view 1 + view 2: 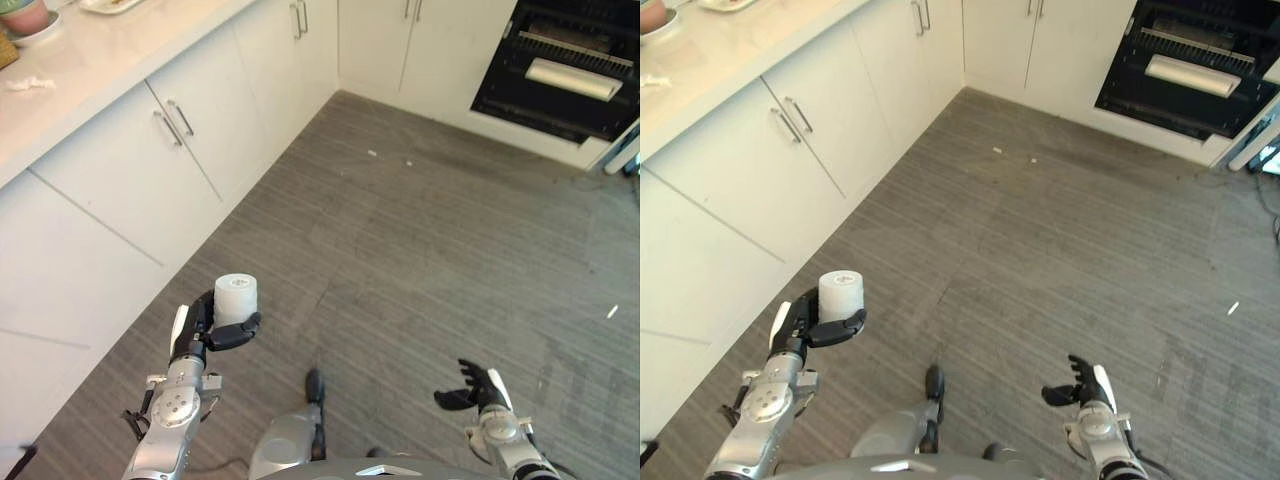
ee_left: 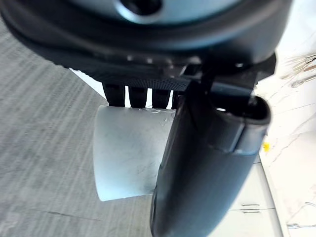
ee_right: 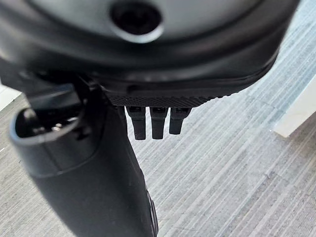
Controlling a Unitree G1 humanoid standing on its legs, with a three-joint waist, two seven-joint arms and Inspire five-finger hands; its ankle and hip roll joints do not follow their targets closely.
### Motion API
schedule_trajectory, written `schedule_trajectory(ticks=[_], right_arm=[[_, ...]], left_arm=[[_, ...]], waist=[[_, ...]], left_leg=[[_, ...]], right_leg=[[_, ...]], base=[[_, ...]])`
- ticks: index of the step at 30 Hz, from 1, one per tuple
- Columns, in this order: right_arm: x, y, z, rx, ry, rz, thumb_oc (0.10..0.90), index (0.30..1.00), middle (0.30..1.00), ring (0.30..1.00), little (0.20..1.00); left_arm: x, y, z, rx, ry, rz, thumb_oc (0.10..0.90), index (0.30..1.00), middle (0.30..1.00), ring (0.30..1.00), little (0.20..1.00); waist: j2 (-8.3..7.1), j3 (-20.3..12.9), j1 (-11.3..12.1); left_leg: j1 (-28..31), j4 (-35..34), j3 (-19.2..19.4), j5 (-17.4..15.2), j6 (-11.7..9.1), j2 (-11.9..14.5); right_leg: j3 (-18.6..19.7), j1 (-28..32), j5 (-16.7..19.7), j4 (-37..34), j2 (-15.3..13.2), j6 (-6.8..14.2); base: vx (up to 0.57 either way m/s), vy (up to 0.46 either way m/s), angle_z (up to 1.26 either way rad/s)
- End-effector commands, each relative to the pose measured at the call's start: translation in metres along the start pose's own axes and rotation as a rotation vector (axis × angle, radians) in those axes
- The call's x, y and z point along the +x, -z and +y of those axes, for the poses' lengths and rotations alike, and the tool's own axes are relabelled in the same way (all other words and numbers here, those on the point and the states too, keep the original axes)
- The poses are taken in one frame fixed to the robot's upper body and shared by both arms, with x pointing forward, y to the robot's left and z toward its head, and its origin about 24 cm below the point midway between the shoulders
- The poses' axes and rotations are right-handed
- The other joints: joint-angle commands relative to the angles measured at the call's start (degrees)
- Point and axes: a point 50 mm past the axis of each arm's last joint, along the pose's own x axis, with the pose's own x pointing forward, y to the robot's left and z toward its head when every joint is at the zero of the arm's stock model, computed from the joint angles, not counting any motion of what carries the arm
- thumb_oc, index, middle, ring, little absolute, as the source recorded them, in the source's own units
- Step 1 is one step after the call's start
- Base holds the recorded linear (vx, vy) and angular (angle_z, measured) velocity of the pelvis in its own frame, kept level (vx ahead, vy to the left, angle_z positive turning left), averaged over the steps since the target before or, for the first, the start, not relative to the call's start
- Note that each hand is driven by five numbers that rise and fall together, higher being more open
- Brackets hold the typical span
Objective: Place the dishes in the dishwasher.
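Observation:
My left hand [image 1: 205, 335] is shut on a white roll of toilet paper [image 1: 236, 298], held upright over the grey floor at the lower left; its thumb and fingers wrap the roll's side. The left wrist view has the white roll [image 2: 128, 153] pinned between the thumb [image 2: 207, 168] and the fingers. My right hand [image 1: 475, 388] hangs at the lower right, open and empty, its fingers [image 3: 155, 121] relaxed above the floor. The open dishwasher [image 1: 565, 65] stands at the far right, dark inside, with a rack and a white piece across it.
White cabinets [image 1: 185, 140] run along the left under a pale counter [image 1: 80, 70] carrying a pink bowl [image 1: 25, 15] and a plate [image 1: 110, 5]. Grey plank floor [image 1: 420, 230] stretches between me and the dishwasher.

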Motion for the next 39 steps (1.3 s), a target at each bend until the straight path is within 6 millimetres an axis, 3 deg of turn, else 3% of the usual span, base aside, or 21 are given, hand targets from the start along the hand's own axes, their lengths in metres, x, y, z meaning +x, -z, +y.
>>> schedule_trajectory(ticks=[1,4,5,6,10,14,16,17,18,19,20,22,23,24,25,27,29,30,31,36,39], right_arm=[[0.001,-0.008,0.007,0.126,0.008,-0.019,0.8,0.9,0.9,0.9,0.9],[0.0,0.0,0.012,0.156,0.0,0.024,0.8,0.9,0.9,0.9,0.9],[-0.003,0.014,0.013,0.186,0.0,0.083,0.8,0.9,0.9,0.9,0.9],[-0.005,0.022,0.011,0.191,0.01,0.112,0.8,0.9,0.9,0.9,0.9],[-0.01,0.049,0.005,0.184,0.032,0.224,0.8,0.9,0.9,0.9,0.9],[-0.017,0.067,0.005,0.153,0.034,0.304,0.8,0.9,0.9,0.9,0.9],[-0.025,0.085,0.003,0.134,0.041,0.366,0.8,0.9,0.9,0.9,0.9],[-0.033,0.1,0.0,0.157,0.054,0.417,0.8,0.9,0.9,0.9,0.9],[-0.034,0.103,-0.003,0.188,0.068,0.436,0.8,0.9,0.9,0.9,0.9],[-0.034,0.103,-0.003,0.189,0.068,0.435,0.8,0.9,0.9,0.9,0.9],[-0.035,0.105,-0.005,0.186,0.075,0.452,0.8,0.9,0.9,0.9,0.9],[-0.022,0.084,-0.011,0.183,0.081,0.37,0.8,0.9,0.9,0.9,0.9],[-0.017,0.074,-0.014,0.173,0.084,0.332,0.8,0.9,0.9,0.9,0.9],[-0.017,0.074,-0.014,0.174,0.084,0.331,0.8,0.9,0.9,0.9,0.9],[-0.012,0.061,-0.011,0.182,0.078,0.281,0.8,0.9,0.9,0.9,0.9],[-0.007,0.048,-0.008,0.181,0.055,0.235,0.8,0.9,0.9,0.9,0.9],[-0.002,0.035,-0.007,0.155,0.035,0.192,0.8,0.9,0.9,0.9,0.9],[0.003,0.022,-0.005,0.094,0.011,0.139,0.8,0.9,0.9,0.9,0.9],[0.003,0.02,-0.005,0.087,0.012,0.133,0.8,0.9,0.9,0.9,0.9],[-0.001,0.033,0.0,0.06,0.003,0.18,0.8,0.9,0.9,0.9,0.9],[-0.012,0.06,0.003,0.063,0.001,0.284,0.8,0.9,0.9,0.9,0.9]], left_arm=[[0.012,-0.077,0.036,0.14,-0.067,-0.364,0.4,0.3,0.3,0.3,0.3],[0.014,-0.079,0.031,0.147,-0.04,-0.367,0.4,0.3,0.3,0.3,0.3],[0.015,-0.083,0.025,0.156,-0.008,-0.389,0.4,0.3,0.3,0.3,0.3],[0.015,-0.086,0.022,0.152,0.006,-0.404,0.4,0.3,0.3,0.3,0.3],[0.019,-0.096,0.01,0.15,0.057,-0.449,0.4,0.3,0.3,0.3,0.3],[0.019,-0.1,0.002,0.162,0.084,-0.474,0.4,0.3,0.3,0.3,0.3],[0.017,-0.103,-0.003,0.164,0.127,-0.492,0.4,0.3,0.3,0.3,0.3],[0.016,-0.102,-0.009,0.172,0.168,-0.487,0.4,0.3,0.3,0.3,0.3],[0.016,-0.104,-0.01,0.18,0.183,-0.493,0.4,0.3,0.3,0.3,0.3],[0.016,-0.104,-0.01,0.18,0.183,-0.493,0.4,0.3,0.3,0.3,0.3],[0.015,-0.103,-0.008,0.184,0.184,-0.486,0.4,0.3,0.3,0.3,0.3],[0.012,-0.107,0.008,0.18,0.132,-0.497,0.4,0.3,0.3,0.3,0.3],[0.012,-0.108,0.009,0.17,0.122,-0.501,0.4,0.3,0.3,0.3,0.3],[0.012,-0.109,0.009,0.17,0.122,-0.502,0.4,0.3,0.3,0.3,0.3],[0.009,-0.112,0.007,0.134,0.13,-0.517,0.4,0.3,0.3,0.3,0.3],[0.007,-0.111,0.005,0.072,0.139,-0.517,0.4,0.3,0.3,0.3,0.3],[0.006,-0.112,0.003,0.043,0.143,-0.518,0.4,0.3,0.3,0.3,0.3],[0.006,-0.116,0.002,0.029,0.137,-0.541,0.4,0.3,0.3,0.3,0.3],[0.006,-0.118,0.001,0.021,0.136,-0.549,0.4,0.3,0.3,0.3,0.3],[0.008,-0.124,-0.01,0.004,0.172,-0.577,0.4,0.3,0.3,0.3,0.3],[0.011,-0.127,-0.015,0.016,0.221,-0.579,0.4,0.3,0.3,0.3,0.3]], waist=[[-1.47,-2.98,-2.21],[0.04,-2.52,-3.92],[-0.3,-1.77,-6.01],[-1.07,-1.47,-6.63],[-3.28,-1.68,-8.72],[-3.96,-1.96,-9.33],[-4.86,-4.35,-9.53],[-4.49,-6.25,-10.76],[-3.88,-6.5,-11.37],[-4.13,-6.59,-11.53],[-4.18,-5.85,-11.22],[-5.81,-3.35,-8.71],[-5.72,-2.58,-7.92],[-5.86,-2.63,-7.88],[-6.28,-1.69,-6.58],[-5.97,-1.06,-5.54],[-5.94,-0.9,-4.76],[-4.54,-1.28,-2.94],[-3.89,-1.63,-2.29],[-3.12,-2.23,-2.21],[-4.96,-3.89,-2.94]], left_leg=[[0.88,5.15,-4.14,-9.43,0.35,-1.89],[4.37,3.72,-7.18,-9.86,0.47,-1.06],[7.25,3.65,-11.08,-10.7,-0.13,-1.57],[8.34,3.75,-12.83,-11.59,-0.47,-2.37],[14.54,2.11,-17.76,-15.78,-2.42,-3.83],[18.68,3.62,-18.32,-18.97,-3.53,-2.93],[19.98,7.22,-18.05,-18.59,-4.8,-2.12],[20.39,13.69,-17.59,-17.84,-7.72,0.31],[18.27,20.63,-16.23,-13.33,-11.04,2.17],[17.8,20.93,-16.44,-13.17,-11.01,1.83],[12.7,32.21,-14.27,-7.89,-13.62,2.82],[-0.92,60.41,-12.96,-4.7,-10.99,0.35],[-4.06,62.81,-12.52,-6.99,-8.93,-0.03],[-4.37,62.89,-12.37,-6.79,-8.83,-0.16],[-10.87,60.52,-12.21,-12.32,-5.54,1.14],[-12.1,47.44,-11.5,-14.95,-4.06,2.44],[-11.46,38.69,-10.96,-14.22,-4.0,1.93],[-11.44,22.63,-15.65,-11.11,-5.4,-0.92],[-11.32,17.31,-18.89,-8.6,-6.22,-1.53],[-12.54,11.26,-21.01,-3.81,-8.9,-1.13],[-9.87,14.78,-17.91,-6.2,-7.02,-0.98]], right_leg=[[5.46,-5.34,20.77,14.53,-5.69,4.5],[8.35,-12.13,15.4,20.38,-0.19,2.61],[10.75,-16.07,11.8,13.7,6.03,2.33],[11.69,-16.27,10.68,8.89,7.71,2.42],[9.22,-21.12,14.3,-15.44,9.71,3.76],[-1.1,-22.0,17.13,-21.83,8.79,4.57],[-4.2,-17.85,17.9,-23.32,9.15,2.58],[-1.68,-16.19,16.67,-20.92,10.39,0.5],[-1.11,-14.8,15.96,-19.92,10.43,-0.34],[-1.22,-15.03,16.16,-19.94,10.05,-0.32],[-0.18,-12.92,15.49,-19.42,9.59,-1.19],[5.31,-8.88,14.02,-19.59,9.77,-4.54],[7.12,-7.42,13.09,-19.61,10.43,-4.92],[7.19,-7.67,13.25,-19.6,10.26,-4.89],[9.95,-4.89,11.64,-19.63,9.71,-4.75],[12.4,-3.18,10.38,-19.58,9.5,-3.83],[13.89,-2.45,10.31,-19.61,9.37,-3.26],[17.65,0.16,8.79,-20.32,11.07,-2.45],[18.97,0.82,8.06,-20.27,11.59,-2.51],[21.65,4.66,3.59,-18.57,11.02,-2.24],[23.08,4.3,3.34,-11.59,7.63,0.2]], base=[[0.34,0.462,0.4],[0.3,0.231,0.76],[0.51,0.109,0.6],[0.51,0.062,1.01],[0.43,0.043,0.87],[0.44,0.043,0.55],[0.78,-0.053,0.07],[0.88,-0.074,0.1],[0.62,-0.049,0.5],[0.34,0.02,0.88],[0.28,0.004,1.01],[0.46,-0.006,0.4],[0.29,-0.001,-0.47],[0.39,0.06,-1.9],[0.42,0.119,-1.76],[0.41,0.165,-1.03],[0.35,0.238,-0.84],[0.59,0.404,-0.92],[0.47,0.315,-1.08],[0.41,0.269,-1.07],[0.48,0.406,-0.96]])
